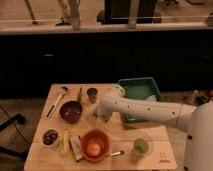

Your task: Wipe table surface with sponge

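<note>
The wooden table [150,132] carries several dishes. My white arm reaches in from the right across the table's middle. Its gripper [102,118] points down close to the table top, just right of the dark red bowl [71,111] and behind the orange bowl [95,145]. A small pale-and-dark block [76,148] that may be the sponge lies left of the orange bowl. I cannot tell whether anything is in the gripper.
A green tray [150,82] stands at the back right, partly behind the arm. A dark cup [92,94], a ladle [57,99], a small bowl of dark pieces [50,137], a yellow stick-shaped thing [63,143], a spoon [115,153] and a green cup [141,147] stand around.
</note>
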### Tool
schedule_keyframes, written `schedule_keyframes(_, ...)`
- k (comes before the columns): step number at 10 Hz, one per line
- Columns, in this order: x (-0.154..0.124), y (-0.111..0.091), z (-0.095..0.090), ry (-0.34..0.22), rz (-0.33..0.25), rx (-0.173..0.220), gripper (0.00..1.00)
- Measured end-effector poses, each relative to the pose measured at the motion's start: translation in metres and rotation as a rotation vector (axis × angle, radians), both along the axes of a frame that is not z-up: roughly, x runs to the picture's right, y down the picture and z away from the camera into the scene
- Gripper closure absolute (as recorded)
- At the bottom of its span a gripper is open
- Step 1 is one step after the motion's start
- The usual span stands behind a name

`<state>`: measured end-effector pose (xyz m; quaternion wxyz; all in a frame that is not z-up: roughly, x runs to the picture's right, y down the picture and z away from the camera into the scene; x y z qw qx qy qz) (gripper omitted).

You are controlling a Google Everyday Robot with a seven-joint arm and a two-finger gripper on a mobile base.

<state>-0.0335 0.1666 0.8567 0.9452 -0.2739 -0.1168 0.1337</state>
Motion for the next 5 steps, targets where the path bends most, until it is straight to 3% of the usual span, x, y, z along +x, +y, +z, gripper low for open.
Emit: schedule_keyframes(5,0.012,-0.014,0.023,0.069,0.115,0.027,0.2)
